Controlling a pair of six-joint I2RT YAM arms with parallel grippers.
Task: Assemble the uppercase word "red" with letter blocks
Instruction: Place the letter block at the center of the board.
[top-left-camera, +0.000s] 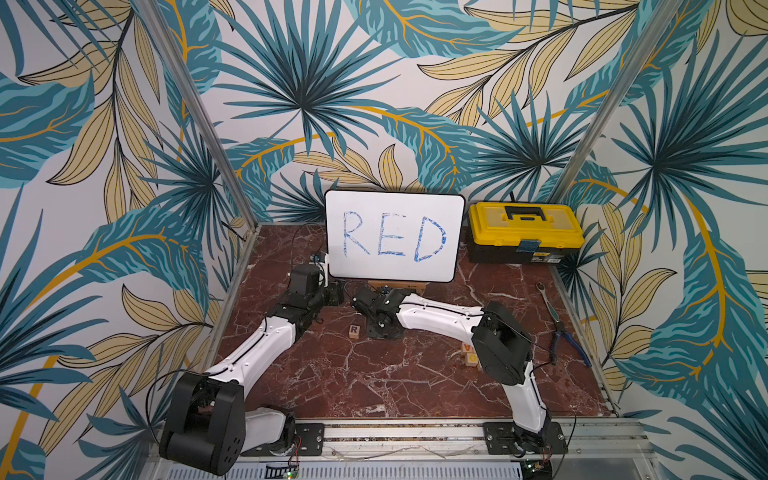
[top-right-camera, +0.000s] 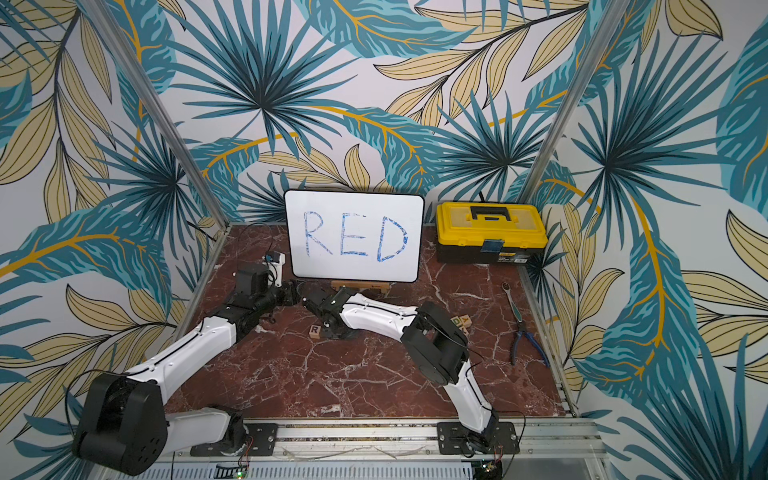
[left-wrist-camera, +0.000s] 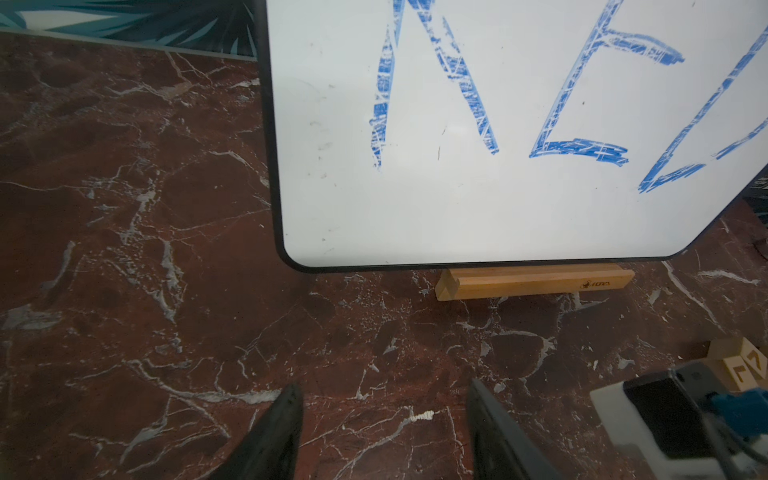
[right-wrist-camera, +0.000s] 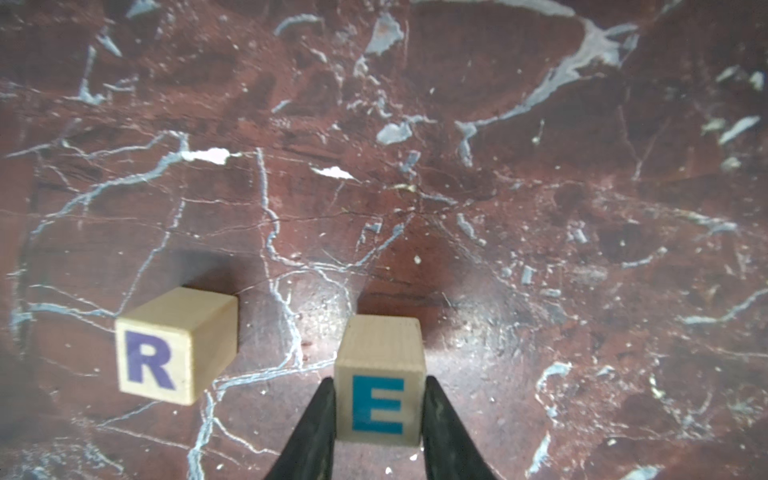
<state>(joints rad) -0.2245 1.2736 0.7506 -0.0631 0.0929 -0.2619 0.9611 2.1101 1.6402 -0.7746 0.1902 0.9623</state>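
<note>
In the right wrist view my right gripper (right-wrist-camera: 379, 380) is shut on a pale wooden letter block with a teal E (right-wrist-camera: 379, 399), one finger on each side. The letter block with a dark R (right-wrist-camera: 174, 345) stands on the marble beside it, a clear gap apart. In both top views the R block (top-left-camera: 354, 331) (top-right-camera: 315, 331) lies just left of the right gripper (top-left-camera: 379, 326), whose body hides the E block. My left gripper (left-wrist-camera: 383, 384) is open over bare marble before the whiteboard. More letter blocks (top-right-camera: 461, 323), one showing a green D, sit behind the right arm's elbow.
A whiteboard (top-left-camera: 394, 237) with blue handwritten "RED" stands on a wooden holder (left-wrist-camera: 536, 282) at the back centre. A yellow toolbox (top-left-camera: 525, 232) is at the back right. A ratchet wrench (top-left-camera: 548, 303) and blue-handled pliers (top-left-camera: 567, 345) lie along the right edge.
</note>
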